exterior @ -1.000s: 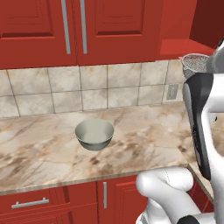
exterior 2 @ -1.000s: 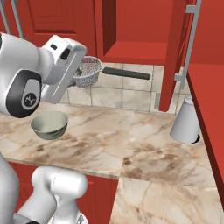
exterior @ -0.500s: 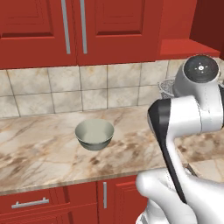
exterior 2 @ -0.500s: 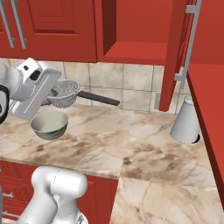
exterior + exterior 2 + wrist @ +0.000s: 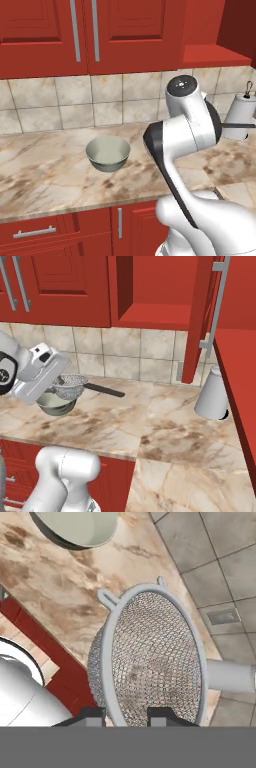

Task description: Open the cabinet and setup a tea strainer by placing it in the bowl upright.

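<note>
The jaws point(image 5: 123, 714) pinch the strainer point(image 5: 70, 386) at its rim, holding it above the bench point(image 5: 165, 428). It hangs just beside the bowl point(image 5: 108, 154), and the cabinet point(image 5: 202, 316) door stands open.

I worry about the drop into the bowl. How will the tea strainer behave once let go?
The tea strainer looks light, a thin mesh basket. Its long handle probably pulls it off balance, so it may tip against the rim of the bowl.

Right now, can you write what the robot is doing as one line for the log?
cabinet: door open | gripper: shut on tea strainer, held near bowl | bowl: on counter, empty | strainer: not yet in bowl
</note>
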